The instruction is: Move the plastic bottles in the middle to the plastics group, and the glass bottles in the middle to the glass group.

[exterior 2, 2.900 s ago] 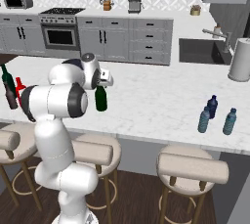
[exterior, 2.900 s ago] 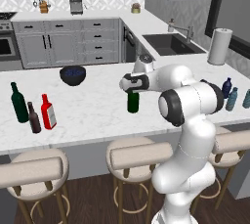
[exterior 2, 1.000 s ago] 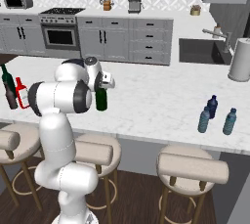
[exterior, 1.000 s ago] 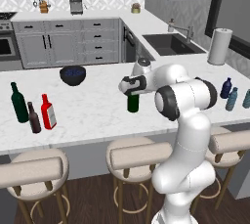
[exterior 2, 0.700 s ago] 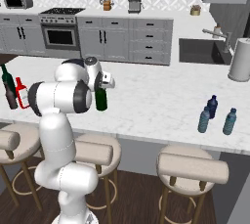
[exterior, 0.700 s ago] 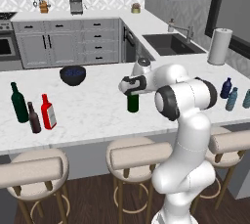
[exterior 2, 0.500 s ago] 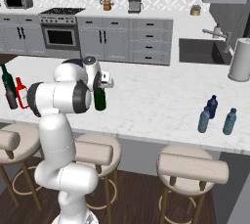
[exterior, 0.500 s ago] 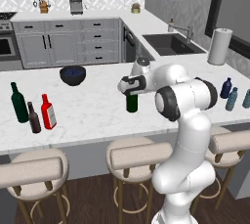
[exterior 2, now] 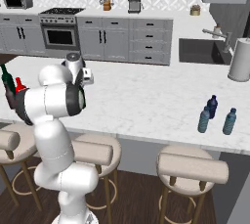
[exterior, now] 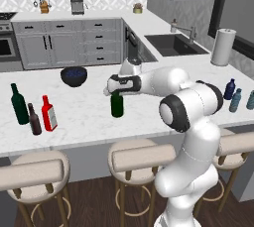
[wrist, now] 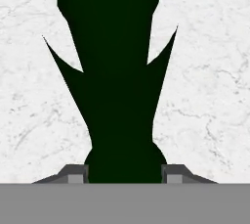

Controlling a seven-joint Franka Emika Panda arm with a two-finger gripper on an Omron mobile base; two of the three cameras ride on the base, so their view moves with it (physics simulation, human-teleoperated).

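At counter centre, gripper [exterior: 116,90] pinches the green bottle [exterior: 117,106] by its neck, bottle carried upright over marble. Grasp looks made; next, keep carrying toward 9 o'clock, to the glass group [exterior: 20,105].

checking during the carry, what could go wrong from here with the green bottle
1. The gripper is shut on the green wine bottle near its top, so the heavy body may swing or slip while carried.
2. The glass group is tightly packed: the red bottle, brown bottle and dark teal-green bottle stand close, so setting down there could topple one.
3. The dark bowl sits near the path leftward.
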